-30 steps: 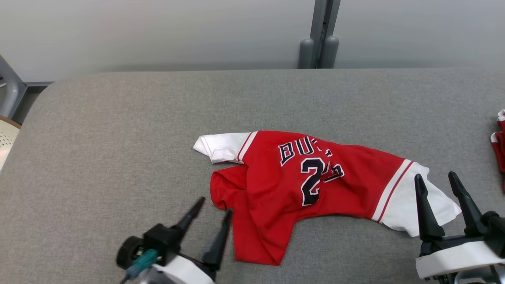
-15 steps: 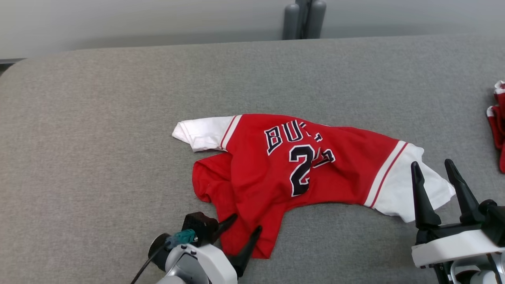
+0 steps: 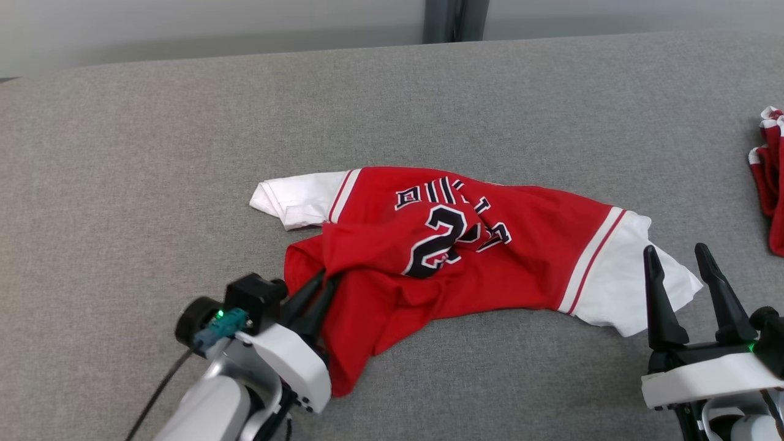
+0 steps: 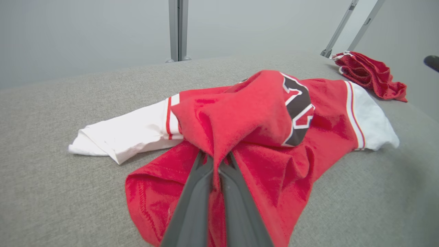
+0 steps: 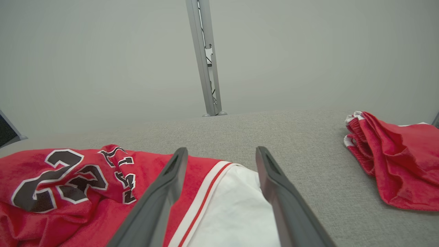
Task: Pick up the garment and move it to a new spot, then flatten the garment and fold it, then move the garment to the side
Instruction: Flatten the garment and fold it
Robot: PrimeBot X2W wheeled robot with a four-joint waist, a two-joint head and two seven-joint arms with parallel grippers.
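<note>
The garment (image 3: 527, 251) is a red jersey with white sleeves and black lettering, lying crumpled in the middle of the grey surface (image 3: 153, 153). My left gripper (image 3: 324, 280) is shut on a fold of red cloth near the jersey's lower left, and the fabric is bunched around the pinch. In the left wrist view the garment (image 4: 260, 113) bunches up over the left gripper (image 4: 216, 157). My right gripper (image 3: 677, 257) stands open at the white right sleeve with nothing between its fingers. The right wrist view has that sleeve (image 5: 229, 209) below the right gripper (image 5: 219, 152).
A second red garment with white trim (image 3: 770, 184) lies bunched at the right edge of the surface, also seen in the right wrist view (image 5: 394, 157). A grey post (image 3: 454, 19) stands behind the far edge, against a pale wall.
My left gripper closed on the jersey's lower left part and bunched the cloth. The head camera tilted down and shifted. The right gripper stayed open beside the sleeve.
</note>
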